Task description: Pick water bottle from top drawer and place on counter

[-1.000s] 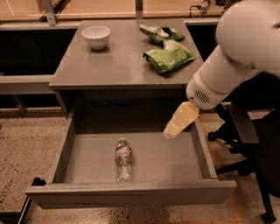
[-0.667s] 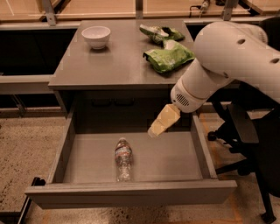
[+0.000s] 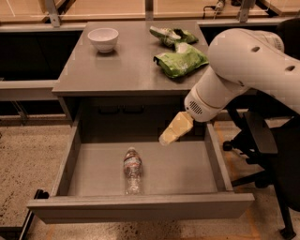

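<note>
Gripper (image 3: 166, 137), pale yellow, is held above the rear right part of the open top drawer (image 3: 140, 208), angled down and to the left from the white arm (image 3: 243, 65); nothing is seen in it, and whether it is spread or pressed together cannot be told. It hangs just in front of the counter's front edge and lower than it, apart from the drawer's right wall. Water bottle (image 3: 132, 169) is found lying on its side on the grey drawer floor, slightly left of centre, long axis running front to back, its near end close to the front panel; it sits below and to the left of the gripper, not touched. Open floor is noted on both sides of the bottle, more on the right. The drawer is pulled well out, with low side walls. Counter (image 3: 126, 70) above is flat and grey with a thin edge; a white bowl (image 3: 103, 38) is set at its back left, two green snack bags (image 3: 180, 63) at its right rear, and the middle and front left are left bare. A dark office chair (image 3: 262, 140) stands to the right of the drawer. Speckled floor (image 3: 28, 154) is seen on the left, and a pale wooden surface (image 3: 108, 5) behind the counter.
</note>
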`<act>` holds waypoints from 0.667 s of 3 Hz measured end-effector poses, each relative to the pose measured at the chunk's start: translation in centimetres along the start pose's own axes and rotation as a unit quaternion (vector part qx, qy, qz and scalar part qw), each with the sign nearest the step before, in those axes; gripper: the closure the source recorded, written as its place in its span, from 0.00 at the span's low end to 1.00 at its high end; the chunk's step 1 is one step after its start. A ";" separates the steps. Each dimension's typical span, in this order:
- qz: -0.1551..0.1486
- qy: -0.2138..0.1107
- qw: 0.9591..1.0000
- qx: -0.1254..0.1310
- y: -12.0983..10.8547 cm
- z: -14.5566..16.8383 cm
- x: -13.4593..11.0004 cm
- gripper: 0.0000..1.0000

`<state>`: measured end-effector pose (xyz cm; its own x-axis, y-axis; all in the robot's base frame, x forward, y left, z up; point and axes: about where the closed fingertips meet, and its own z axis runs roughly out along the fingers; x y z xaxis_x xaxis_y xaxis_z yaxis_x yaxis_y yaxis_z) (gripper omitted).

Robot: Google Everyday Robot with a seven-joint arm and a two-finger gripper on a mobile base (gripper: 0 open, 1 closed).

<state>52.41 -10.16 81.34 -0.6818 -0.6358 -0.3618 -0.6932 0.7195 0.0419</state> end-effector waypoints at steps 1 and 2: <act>0.078 0.004 0.997 -0.006 -0.6 3.9 -0.9 0.00; 0.127 0.014 0.992 -0.025 0.1 8.3 -2.3 0.00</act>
<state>55.82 -6.27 74.50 -0.8415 -0.4446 -0.3070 -0.5088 0.8432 0.1737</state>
